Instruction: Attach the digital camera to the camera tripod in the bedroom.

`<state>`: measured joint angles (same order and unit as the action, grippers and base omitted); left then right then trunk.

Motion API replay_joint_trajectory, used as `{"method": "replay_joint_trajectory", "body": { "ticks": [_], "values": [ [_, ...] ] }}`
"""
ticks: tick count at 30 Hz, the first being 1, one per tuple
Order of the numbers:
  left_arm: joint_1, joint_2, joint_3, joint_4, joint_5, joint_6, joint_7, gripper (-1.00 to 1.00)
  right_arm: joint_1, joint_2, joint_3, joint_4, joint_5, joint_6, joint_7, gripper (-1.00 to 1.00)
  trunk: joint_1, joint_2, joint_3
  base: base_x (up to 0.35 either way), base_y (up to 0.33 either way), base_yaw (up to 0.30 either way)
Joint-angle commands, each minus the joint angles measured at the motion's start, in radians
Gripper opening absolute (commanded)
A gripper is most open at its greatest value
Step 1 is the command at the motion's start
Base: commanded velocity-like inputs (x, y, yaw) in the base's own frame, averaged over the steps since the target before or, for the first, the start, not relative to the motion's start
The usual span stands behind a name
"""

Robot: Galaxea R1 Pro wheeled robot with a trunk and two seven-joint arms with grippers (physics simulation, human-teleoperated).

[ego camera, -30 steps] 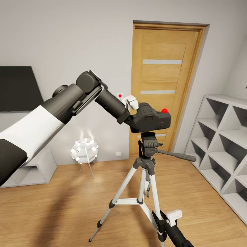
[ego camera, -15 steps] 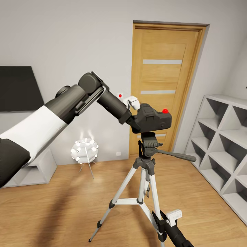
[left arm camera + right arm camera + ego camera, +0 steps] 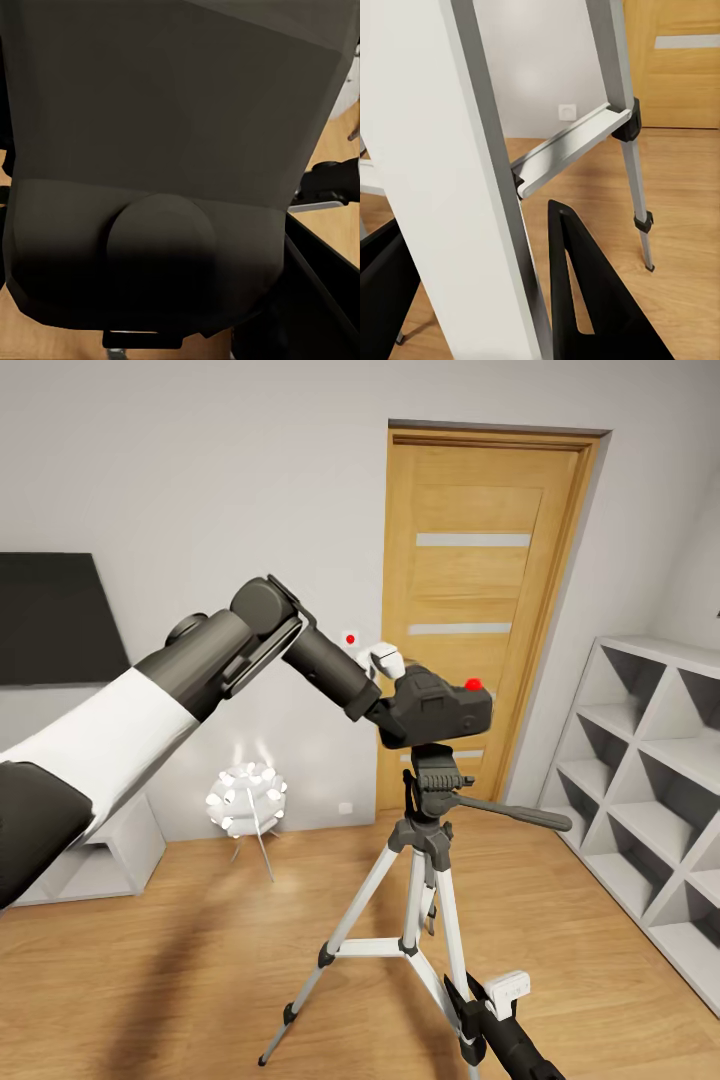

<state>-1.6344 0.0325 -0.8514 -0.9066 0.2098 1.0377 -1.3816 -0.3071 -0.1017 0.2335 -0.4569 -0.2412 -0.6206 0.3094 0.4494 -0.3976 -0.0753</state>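
Seen from the head camera in the bedroom: the robot's left arm reaches in from the left and holds the digital camera point(image 3: 437, 708) directly over the dark head of the camera tripod point(image 3: 432, 830). The left pincer point(image 3: 388, 717) is clamped on the camera's left end, and the black body, red button uppermost, tilts slightly, its underside at or just above the mounting plate; whether the two touch cannot be told. The tripod stands on the light plank floor point(image 3: 180, 960), its pan handle pointing right, in front of a wooden door point(image 3: 480, 610). A small white flower-shaped lamp point(image 3: 246, 792) glows by the wall to the left, and grey cube shelving point(image 3: 650, 780) lines the right wall. At the bottom edge, the right pincer point(image 3: 466, 1025) sits against the tripod's near leg.

From the left wrist camera: the digital camera point(image 3: 165, 165) looms as a dark matte block pressed close to the lens, a round bulge low on its face, with wood floor and a bit of the tripod at the edges.

From the right wrist camera: a silver leg of the camera tripod point(image 3: 465, 195) runs between the black fingers point(image 3: 585, 292) of the right pincer point(image 3: 484, 292), which stand either side of it; whether they grip the leg cannot be told. Beyond it, a brace joins a second leg standing on the floor.
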Motion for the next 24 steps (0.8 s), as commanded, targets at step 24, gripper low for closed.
{"method": "replay_joint_trajectory", "body": {
  "ticks": [24],
  "values": [
    [-0.001, -0.001, -0.001, 0.025, 0.005, 0.010, -0.003, -1.00, -0.001, -0.001, 0.009, 0.001, -0.012, -0.002, 0.005, -1.00, 0.001, -0.002, -0.002, 0.000, 0.000, 0.000]
  ]
}}
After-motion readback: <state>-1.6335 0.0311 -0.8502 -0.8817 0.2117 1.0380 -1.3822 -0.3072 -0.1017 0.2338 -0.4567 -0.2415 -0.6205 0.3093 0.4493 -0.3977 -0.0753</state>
